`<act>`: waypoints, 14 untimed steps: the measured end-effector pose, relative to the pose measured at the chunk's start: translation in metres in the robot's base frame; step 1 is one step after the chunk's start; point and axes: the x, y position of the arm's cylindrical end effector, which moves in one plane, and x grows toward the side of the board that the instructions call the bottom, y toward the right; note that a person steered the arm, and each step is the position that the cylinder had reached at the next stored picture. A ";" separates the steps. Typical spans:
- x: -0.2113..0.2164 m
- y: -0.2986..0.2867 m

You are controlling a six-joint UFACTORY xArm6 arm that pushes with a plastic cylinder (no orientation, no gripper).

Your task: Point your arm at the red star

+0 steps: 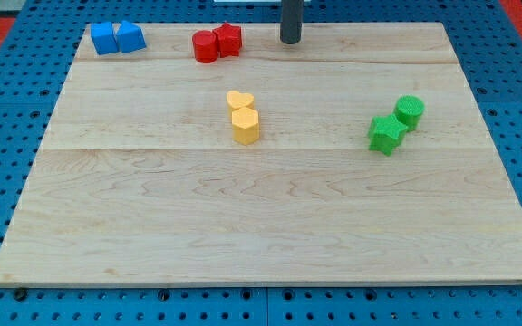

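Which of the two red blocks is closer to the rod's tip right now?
The red star, the right-hand one of the touching pair; the red cylinder sits on its far side from my tip.

Pale wood-grain board (270, 235) carries blue (118, 38), red (217, 43), yellow (243, 116) and green (397, 123) blocks.

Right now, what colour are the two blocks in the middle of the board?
Yellow. The yellow heart and the yellow block below it show clearly in the camera view.

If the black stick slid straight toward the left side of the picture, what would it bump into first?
Probably the red star. My tip sits near the view's top edge, right of the star, with bare board between them. The red cylinder touches the star's left side. Depth is hard to judge, so my tip might slip past.
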 end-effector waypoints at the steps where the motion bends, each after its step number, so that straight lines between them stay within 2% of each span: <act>1: 0.000 0.000; 11: 0.004 0.006; 14: 0.019 0.016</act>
